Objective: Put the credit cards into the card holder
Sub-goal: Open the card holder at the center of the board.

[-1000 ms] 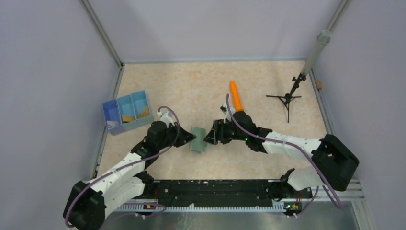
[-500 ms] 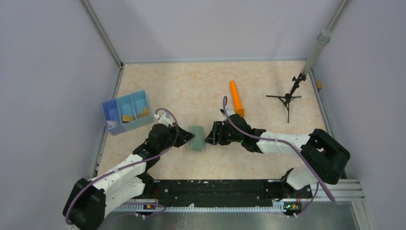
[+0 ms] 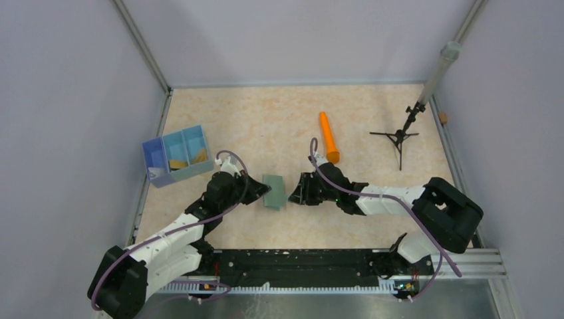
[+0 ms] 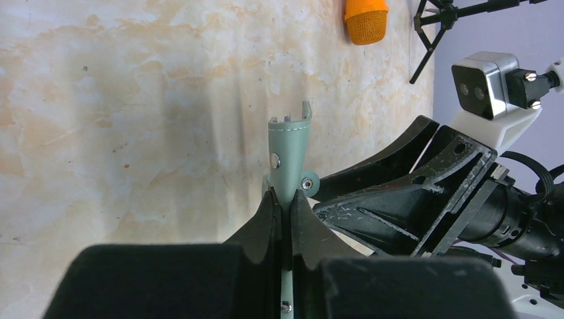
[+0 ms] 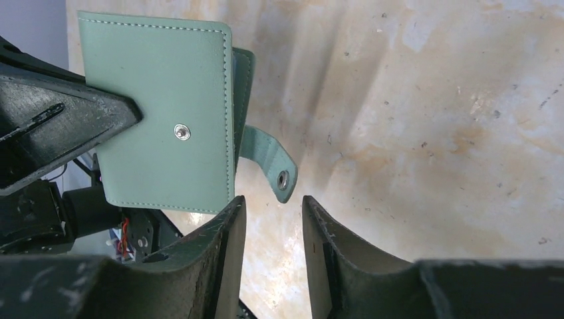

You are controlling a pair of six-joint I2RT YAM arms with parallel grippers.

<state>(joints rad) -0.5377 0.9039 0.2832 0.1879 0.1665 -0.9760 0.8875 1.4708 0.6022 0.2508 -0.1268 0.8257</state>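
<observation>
Left gripper (image 4: 284, 199) pinches the card holder (image 5: 159, 113) by its edge.
Right gripper (image 5: 273, 206) hovers just beside its loose strap (image 5: 269, 159), jaws parted, gripping nothing.

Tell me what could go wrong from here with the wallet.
The left gripper pinches only an edge of the card holder, so a tug could twist it free. The right gripper, jaws open, barely reaches the loose strap; closing now may miss it.

Top camera looks down; wrist cameras share the card holder (image 5: 159, 86).
</observation>
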